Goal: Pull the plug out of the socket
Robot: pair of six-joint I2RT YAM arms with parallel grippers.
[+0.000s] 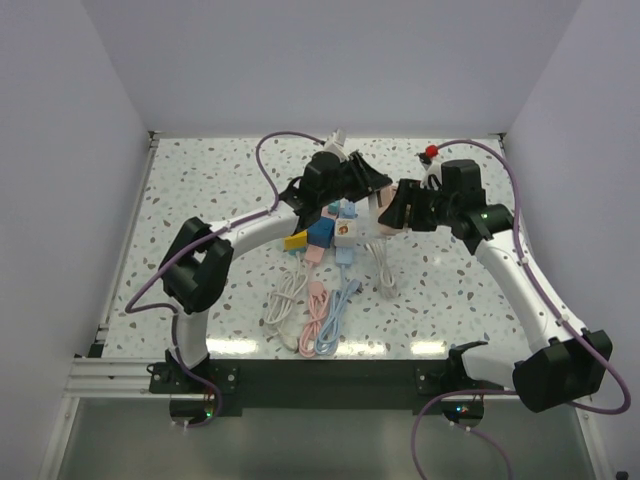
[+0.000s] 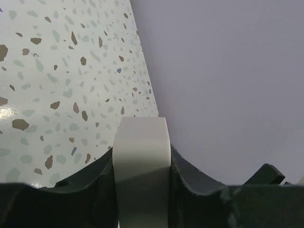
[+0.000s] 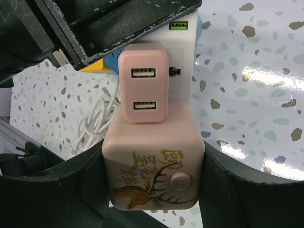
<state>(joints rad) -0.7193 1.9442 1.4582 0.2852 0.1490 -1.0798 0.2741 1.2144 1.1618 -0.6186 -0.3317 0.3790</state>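
Observation:
My right gripper [image 3: 153,192] is shut on a pink cube plug [image 3: 153,166] with a deer picture and a round button. A pink two-port USB plug [image 3: 142,90] sits in the socket's white strip. In the top view the socket [image 1: 347,232] is above mid-table with my right gripper [image 1: 374,220] at its right side. My left gripper [image 2: 141,190] is shut on the white socket strip and holds it above the table, facing the right wall. In the top view this left gripper [image 1: 336,157] is just behind the pink cube plug, with the white socket strip sticking out of it.
Yellow [image 1: 296,240], blue [image 1: 320,231] and pink plugs cluster on the socket's left side. Coiled white [image 1: 285,300], pink [image 1: 318,312] and blue [image 1: 342,303] cables lie toward the near edge, and another white cable [image 1: 385,275] to the right. The left arm's black body [image 3: 95,23] hangs close above the socket.

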